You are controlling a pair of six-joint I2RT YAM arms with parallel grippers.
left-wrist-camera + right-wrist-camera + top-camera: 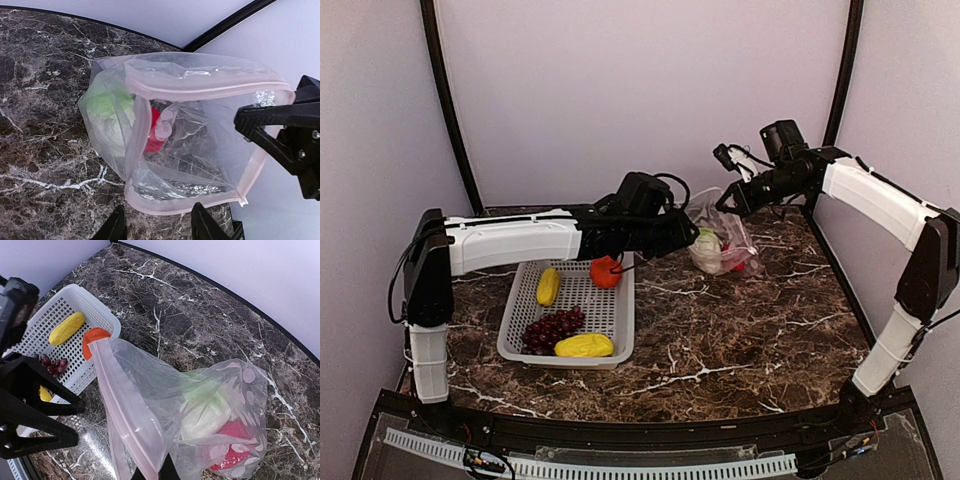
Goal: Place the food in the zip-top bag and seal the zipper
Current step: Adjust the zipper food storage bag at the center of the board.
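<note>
The clear zip-top bag [718, 215] stands open on the table, and my right gripper [728, 198] is shut on its mouth edge and holds it up. The pinkish zipper [200, 82] rings the open mouth. Inside lie the white cauliflower [205, 412] and the red pepper [235, 440]. My left gripper [160, 222] is open and empty, just in front of the bag's mouth. In the right wrist view my right gripper [152, 474] pinches the zipper [125, 415]. The orange piece [606, 271], two yellow fruits [549, 286] [584, 345] and the grape bunch [553, 328] lie in the basket.
The grey mesh basket [620, 330] sits left of the bag, under my left arm. Black frame posts and pale walls close the back and sides. Marble table [750, 330] lies in front of the bag.
</note>
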